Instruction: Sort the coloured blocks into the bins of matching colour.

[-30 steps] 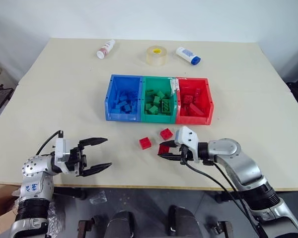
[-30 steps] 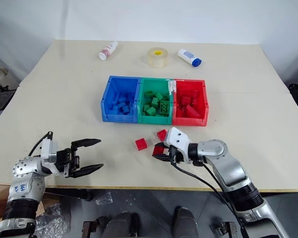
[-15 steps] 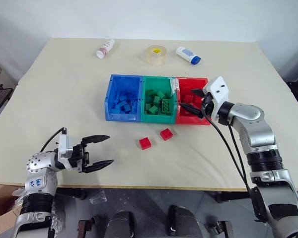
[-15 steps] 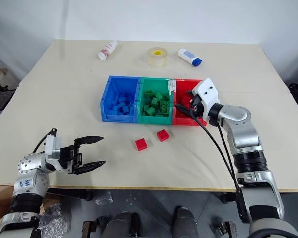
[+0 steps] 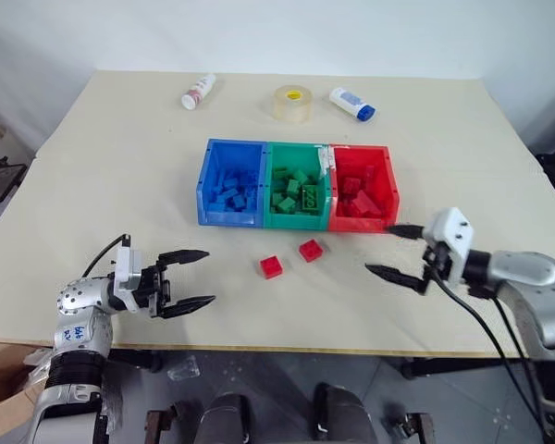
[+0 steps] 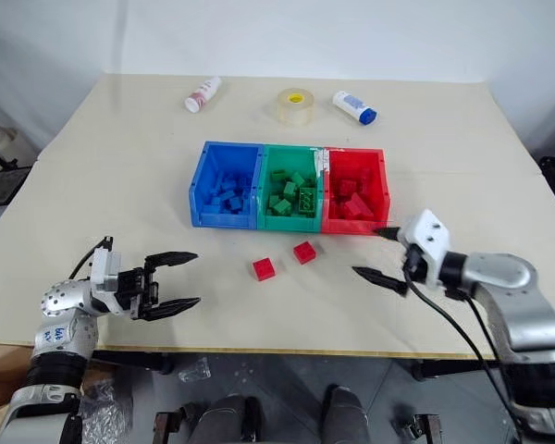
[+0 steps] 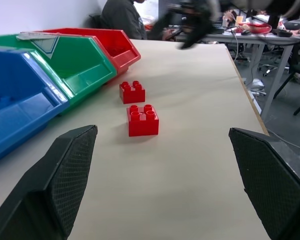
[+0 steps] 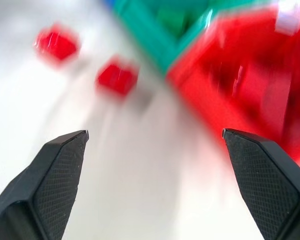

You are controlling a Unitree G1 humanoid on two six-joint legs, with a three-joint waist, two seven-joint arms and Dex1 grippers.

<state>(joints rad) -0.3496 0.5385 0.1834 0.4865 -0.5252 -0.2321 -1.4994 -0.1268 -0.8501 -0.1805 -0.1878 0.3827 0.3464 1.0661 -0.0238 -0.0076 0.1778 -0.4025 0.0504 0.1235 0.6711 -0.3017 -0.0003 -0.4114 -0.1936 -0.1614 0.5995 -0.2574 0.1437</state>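
Two red blocks lie on the table in front of the bins, one (image 5: 271, 267) nearer me and one (image 5: 310, 250) closer to the red bin (image 5: 386, 188). The blue bin (image 5: 204, 190), green bin (image 5: 296, 218) and red bin stand joined in a row, each holding blocks of its own colour. My left gripper (image 5: 194, 278) is open and empty at the front left, pointing toward the two red blocks (image 7: 142, 119). Right of those blocks and just in front of the red bin, my right gripper (image 5: 395, 251) is open with nothing in it.
At the far side of the table lie a clear tape roll (image 5: 291, 103), a white bottle with a red label (image 5: 196, 91) and a white tube with a blue cap (image 5: 351, 103). The table's front edge (image 5: 305, 351) runs just below both grippers.
My right gripper was shut on a red block, carried it over the red bin, opened and has swung back out to the right, empty. The left gripper has crept slightly toward the blocks.
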